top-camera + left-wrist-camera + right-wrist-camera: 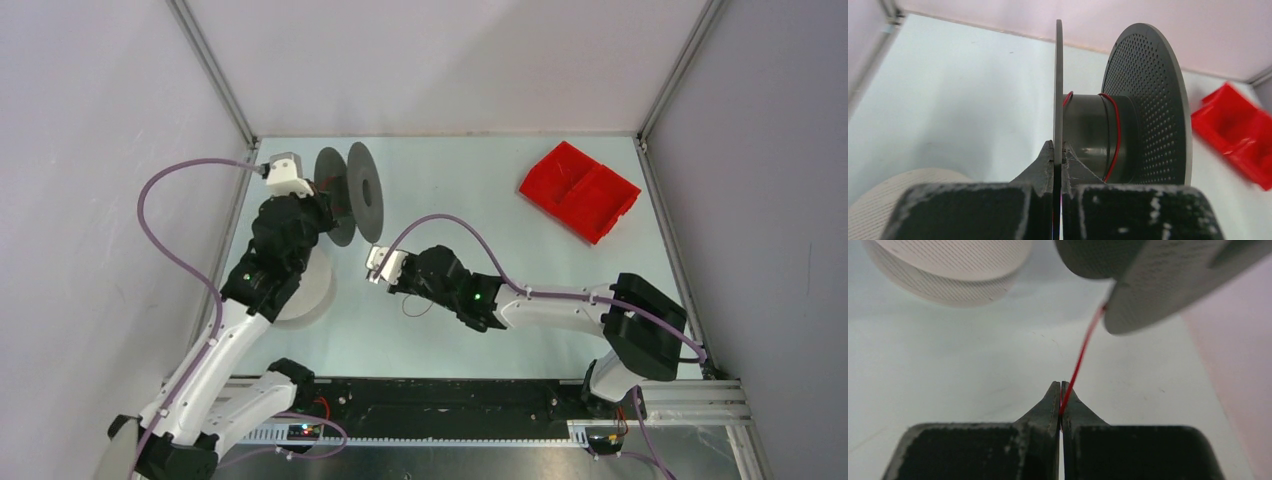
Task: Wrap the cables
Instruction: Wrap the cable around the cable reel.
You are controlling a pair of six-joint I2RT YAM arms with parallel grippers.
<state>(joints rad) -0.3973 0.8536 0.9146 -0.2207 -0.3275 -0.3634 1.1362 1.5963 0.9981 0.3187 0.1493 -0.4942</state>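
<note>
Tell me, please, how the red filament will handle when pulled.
Likely floppy and light: the red filament is thread-thin, straight only where taut between the dark grey spool and right gripper. May slip; just the fingertips pinch it.

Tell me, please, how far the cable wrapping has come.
Done: a few red turns lie on the hub of the dark grey spool. In hand: the left fingers clamp its flange; the right fingers pinch the red cable. Left: the loose loop near them, and the white spool.
</note>
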